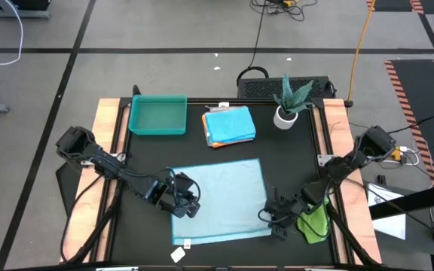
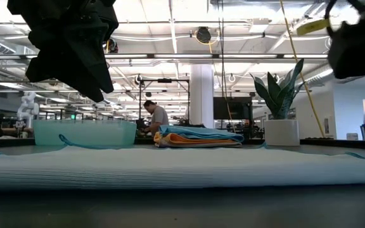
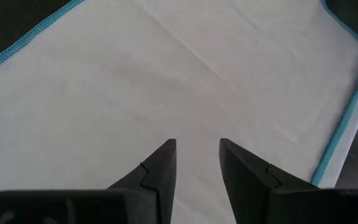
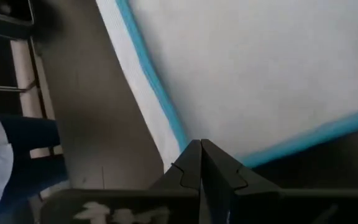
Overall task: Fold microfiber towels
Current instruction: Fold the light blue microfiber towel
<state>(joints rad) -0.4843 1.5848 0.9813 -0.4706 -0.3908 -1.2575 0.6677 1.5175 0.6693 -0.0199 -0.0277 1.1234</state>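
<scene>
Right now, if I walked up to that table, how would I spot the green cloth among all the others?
Start at the black table and find the big pale blue towel spread flat in the middle. Go to the right arm's side: the green towel lies crumpled by the table's edge, beside the right gripper. It is the only green cloth and the only bunched one; the others lie flat or stacked.

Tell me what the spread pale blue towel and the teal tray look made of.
Pale blue towel: soft matte cloth, likely microfiber; it lies limp, with creases and a stitched blue hem. Teal tray: rigid, probably plastic; straight walls, slightly translucent in the low view.
</scene>
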